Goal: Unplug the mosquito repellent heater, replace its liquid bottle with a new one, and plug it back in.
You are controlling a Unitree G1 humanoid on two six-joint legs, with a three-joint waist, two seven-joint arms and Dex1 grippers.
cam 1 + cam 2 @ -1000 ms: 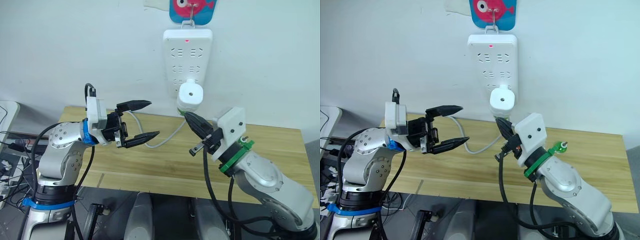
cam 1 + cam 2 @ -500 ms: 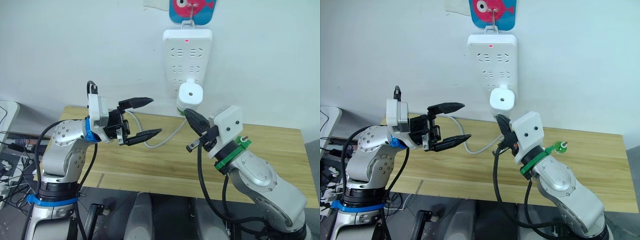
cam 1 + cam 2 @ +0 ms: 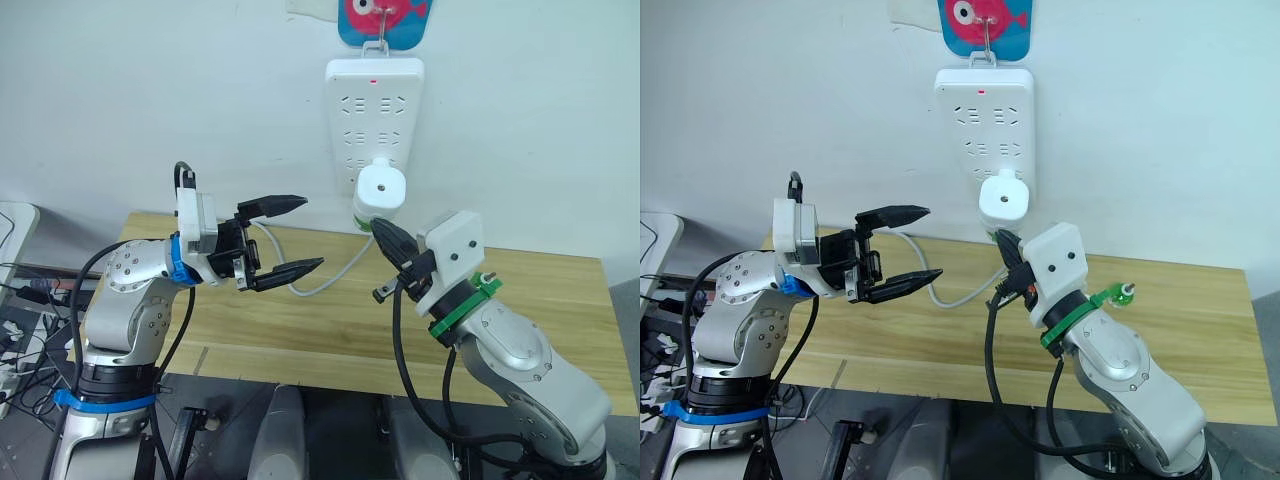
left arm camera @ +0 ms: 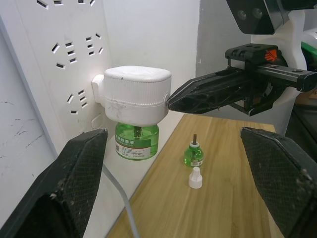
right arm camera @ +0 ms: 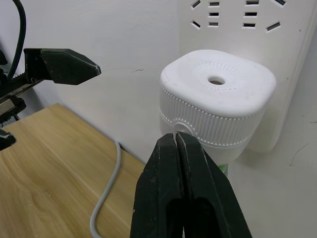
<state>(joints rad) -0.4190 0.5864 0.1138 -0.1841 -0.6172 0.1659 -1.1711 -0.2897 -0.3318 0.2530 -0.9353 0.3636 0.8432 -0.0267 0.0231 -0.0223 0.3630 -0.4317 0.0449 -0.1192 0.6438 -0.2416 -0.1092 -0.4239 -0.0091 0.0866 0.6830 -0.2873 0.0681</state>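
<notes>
The white mosquito repellent heater is plugged into the wall power strip, and a green liquid bottle is screwed in under it. My right gripper is shut with nothing in it, its tip right at the front of the heater. My left gripper is open, level with the heater and well to its left. In the left wrist view a second small green bottle stands uncapped on the table, with a white cap beside it.
The strip's white cable loops over the wooden table between the two grippers. A blue fish hook holds the strip on the white wall. Beyond the table's left end lie cables and a white object.
My right gripper has barely moved, staying shut. My left arm barely moved, still open. Little has moved in the last half second.
</notes>
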